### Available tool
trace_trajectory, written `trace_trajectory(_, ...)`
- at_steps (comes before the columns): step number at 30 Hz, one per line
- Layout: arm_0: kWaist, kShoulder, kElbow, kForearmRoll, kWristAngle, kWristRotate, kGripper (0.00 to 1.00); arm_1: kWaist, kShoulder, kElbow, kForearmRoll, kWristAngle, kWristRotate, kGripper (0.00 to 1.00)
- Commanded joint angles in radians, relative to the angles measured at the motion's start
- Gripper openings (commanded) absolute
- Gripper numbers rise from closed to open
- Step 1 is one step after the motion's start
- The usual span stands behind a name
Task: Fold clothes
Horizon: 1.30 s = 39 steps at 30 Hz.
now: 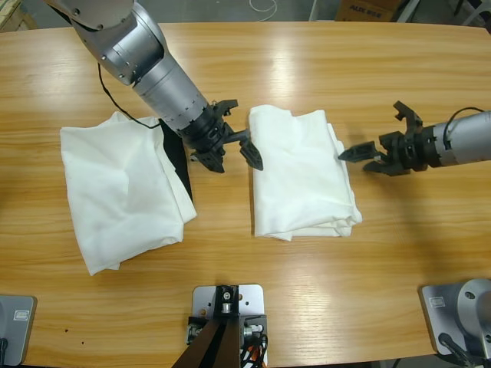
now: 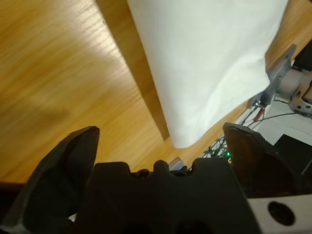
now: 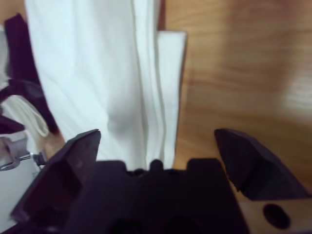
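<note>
Centrally on the wooden table (image 1: 322, 69): a folded white T-shirt (image 1: 301, 172), lying flat in a neat rectangle with its layered edges stacked along the right side. Just beside its left edge, the left gripper (image 1: 236, 150), jaws spread wide and holding nothing, hanging over bare wood with one black tip close to the cloth's upper-left corner. At the opposite edge, the right gripper (image 1: 374, 150), likewise wide open and empty, one jaw tip pointing at the folded stack's right border, touching or not cannot be told.

Further left, well apart from the folded one: a second white T-shirt (image 1: 126, 192), loosely folded and wrinkled, angled on the table. Partly over its upper-right corner, the left arm's silver forearm (image 1: 157, 73), with a black cable (image 1: 123, 107) trailing across that corner. Between the two shirts, open wood. Seen past the table's edge in the left wrist view: rig hardware and wires (image 2: 285, 92).
</note>
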Motion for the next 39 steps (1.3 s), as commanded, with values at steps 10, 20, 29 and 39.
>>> trace_trajectory(10,-0.008,0.062,-0.019,-0.022,0.015,-0.018,1.0,0.067,0.181,0.092,-0.054,0.085,0.091,0.909)
trace_trajectory(20,-0.009,0.058,-0.03,-0.024,0.016,-0.023,1.0,0.068,0.253,0.093,-0.099,0.085,0.099,0.859)
trace_trajectory(29,-0.011,0.059,-0.033,-0.035,0.018,-0.027,1.0,0.088,0.286,0.093,-0.138,0.084,0.098,0.742)
trace_trajectory(39,-0.012,0.063,-0.032,-0.04,0.019,-0.025,1.0,0.135,0.336,0.094,-0.202,0.119,0.094,0.71)
